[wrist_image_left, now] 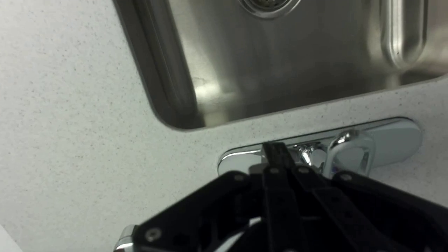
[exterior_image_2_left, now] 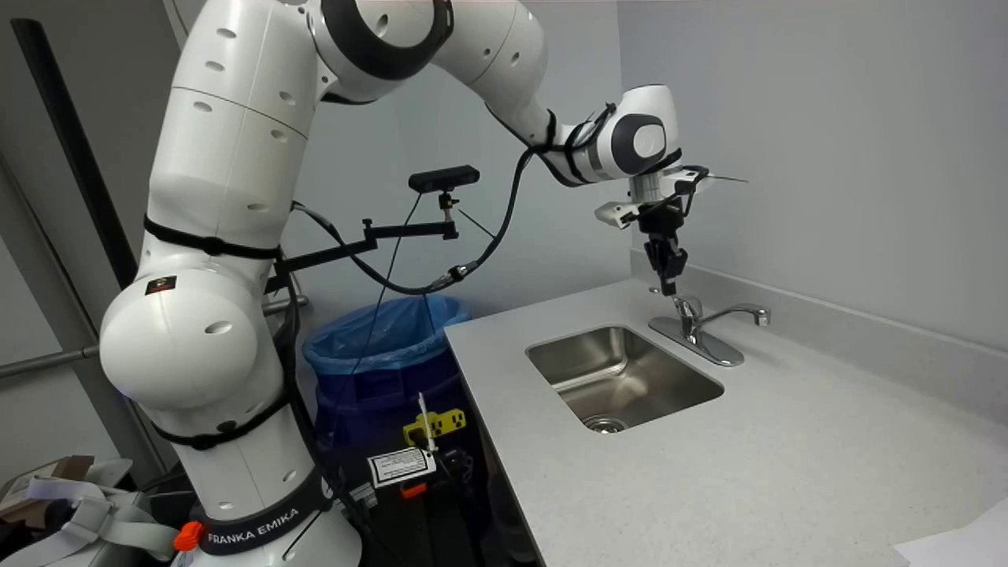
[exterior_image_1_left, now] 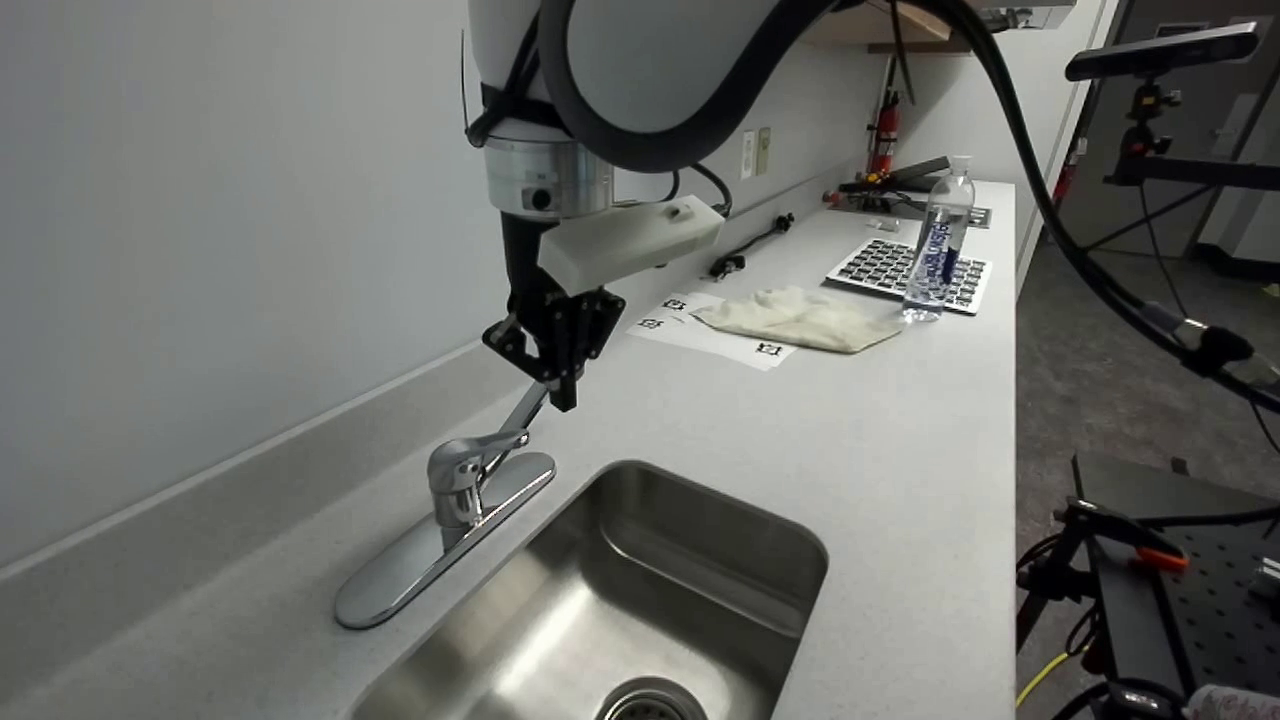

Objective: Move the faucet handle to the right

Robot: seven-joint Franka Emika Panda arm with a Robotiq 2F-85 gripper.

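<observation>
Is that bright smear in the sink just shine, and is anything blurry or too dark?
Wrist view: probably shine, light glaring off the steel sink, which gleams in both exterior views too; the gripper looks dark and slightly soft. In an exterior view, much beneath the countertop is near black.

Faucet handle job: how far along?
Done: the gripper looks shut and is close to the faucet handle. In hand: positioning, probably; the wrist view and an exterior view show a gap between the two. Left: apparently contact and the push to the right, since the handle seems to point toward the sink. Its starting angle isn't shown, so progress on the turn can't be confirmed.
</observation>
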